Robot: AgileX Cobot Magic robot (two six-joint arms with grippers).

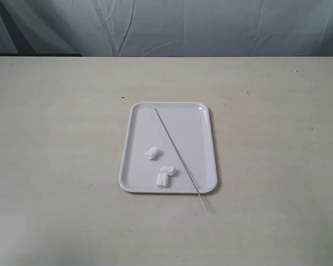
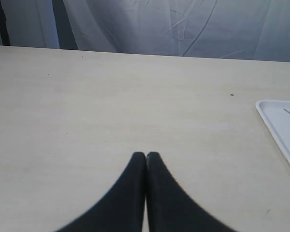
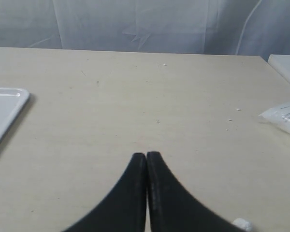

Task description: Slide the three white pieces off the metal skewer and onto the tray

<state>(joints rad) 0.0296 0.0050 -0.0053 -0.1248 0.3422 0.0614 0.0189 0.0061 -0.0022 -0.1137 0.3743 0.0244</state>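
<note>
Lying loose on the floor of the tray [image 1: 190, 123], the three white pieces [image 1: 162, 179] sit in the lower half of the tray, just below the centre of the exterior view: one alone at the left of the group [image 1: 151, 153], the other two pressed together a little lower and to the right, near the tray's bottom rim. The metal skewer [image 1: 179, 158] carries none of them. It runs as a thin diagonal from the tray's upper middle down to the lower right, passing just right of the touching pair, crossing the bottom rim and ending with its tip on the bench [image 1: 55, 138]. The tray itself lies flat in the middle of the pale bench, long sides running away from the camera, with a wrinkled grey-blue cloth hanging behind the bench's far edge. The left gripper [image 2: 146, 155] hovers over bare bench with its two dark fingers pressed together and nothing between them; a corner of the tray and a sliver of the skewer show off to one side. The right gripper [image 3: 146, 155] is likewise closed and empty above the bench, with a tray corner at one edge and a clear plastic bag [image 3: 285, 116] at the other.
</note>
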